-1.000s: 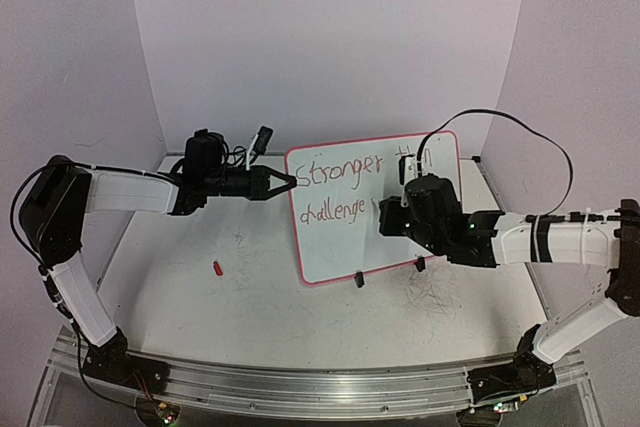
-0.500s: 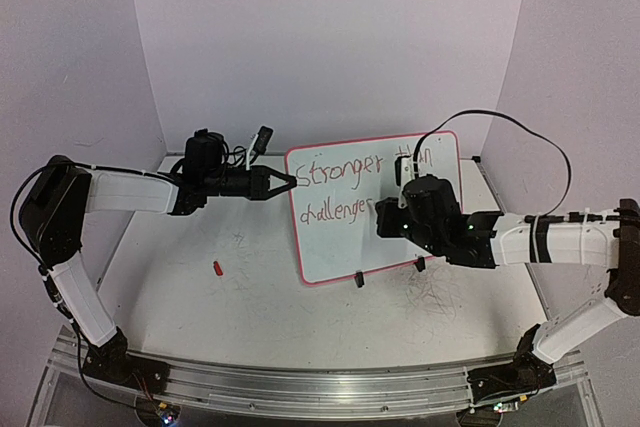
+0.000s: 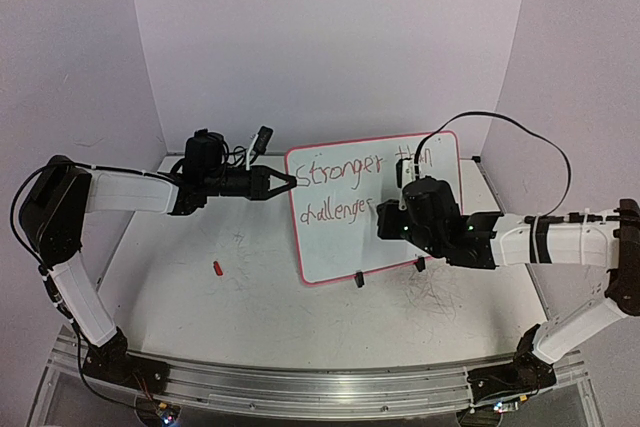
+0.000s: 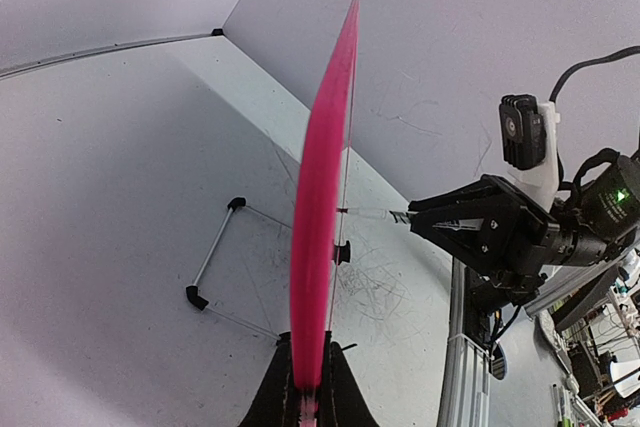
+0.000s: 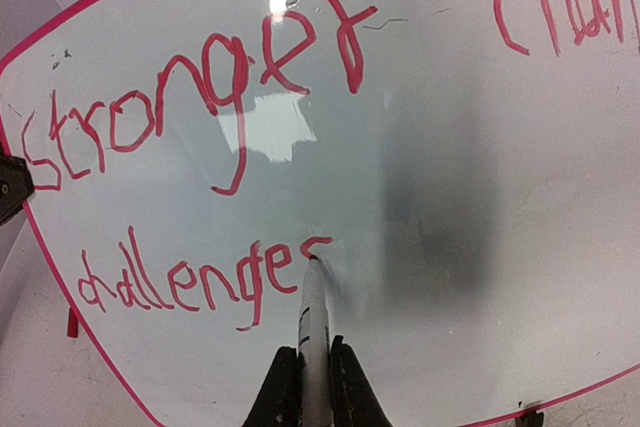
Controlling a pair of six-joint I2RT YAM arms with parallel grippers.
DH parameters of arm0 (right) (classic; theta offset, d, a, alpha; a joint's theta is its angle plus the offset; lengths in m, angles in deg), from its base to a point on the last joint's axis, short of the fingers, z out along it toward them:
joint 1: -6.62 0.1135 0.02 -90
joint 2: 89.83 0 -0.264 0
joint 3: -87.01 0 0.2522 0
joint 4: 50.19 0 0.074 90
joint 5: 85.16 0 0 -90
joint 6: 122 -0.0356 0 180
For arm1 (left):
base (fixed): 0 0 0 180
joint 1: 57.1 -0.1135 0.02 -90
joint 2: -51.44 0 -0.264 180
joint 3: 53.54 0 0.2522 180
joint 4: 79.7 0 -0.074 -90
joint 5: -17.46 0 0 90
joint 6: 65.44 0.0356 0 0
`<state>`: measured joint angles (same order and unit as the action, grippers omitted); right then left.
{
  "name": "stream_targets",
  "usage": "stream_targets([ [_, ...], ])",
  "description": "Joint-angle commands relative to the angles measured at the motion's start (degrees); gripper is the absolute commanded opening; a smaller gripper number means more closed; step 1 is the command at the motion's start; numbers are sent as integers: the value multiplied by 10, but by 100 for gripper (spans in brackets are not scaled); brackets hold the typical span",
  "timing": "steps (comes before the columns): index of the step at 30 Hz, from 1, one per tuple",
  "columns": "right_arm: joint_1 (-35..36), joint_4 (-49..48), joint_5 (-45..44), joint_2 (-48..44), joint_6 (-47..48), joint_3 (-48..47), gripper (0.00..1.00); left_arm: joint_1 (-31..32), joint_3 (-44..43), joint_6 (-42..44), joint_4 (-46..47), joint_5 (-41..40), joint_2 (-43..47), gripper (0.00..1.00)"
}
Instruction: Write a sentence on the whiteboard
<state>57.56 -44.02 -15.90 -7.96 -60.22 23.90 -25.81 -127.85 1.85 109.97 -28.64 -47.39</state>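
Writing the last letter. At centre left of the top view, the left fingers (image 3: 289, 183) are closed tight on the left rim of the whiteboard (image 3: 400, 242); the left wrist view shows them (image 4: 305, 397) pinching the pink rim (image 4: 320, 197) edge-on. The whiteboard stands near upright on the bench (image 3: 250, 297) at frame centre, propped on its clip feet (image 3: 358, 278). The sentence (image 5: 200, 97) fills its upper half in two lines. At centre right, the right fingers (image 5: 305, 377) are closed around a marker (image 5: 312, 317), whose tip touches the whiteboard at the half-formed final "s" of "challenges". To finish well, the stroke probably needs light, even pressure, curling down and back to the left. The left grip should brace the whiteboard against that push, since a hard press could rock it on its feet. The tip should then lift straight off to avoid a trailing line.
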Motion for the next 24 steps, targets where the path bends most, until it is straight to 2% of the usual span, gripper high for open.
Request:
stream_targets([
  [1, 2, 22, -25, -14, -8, 9, 0, 4, -6, 4, -23, 11, 7, 0],
  [24, 19, 5, -20, 5, -14, -14, 0, 4, -7, 3, -23, 12, 4, 0],
])
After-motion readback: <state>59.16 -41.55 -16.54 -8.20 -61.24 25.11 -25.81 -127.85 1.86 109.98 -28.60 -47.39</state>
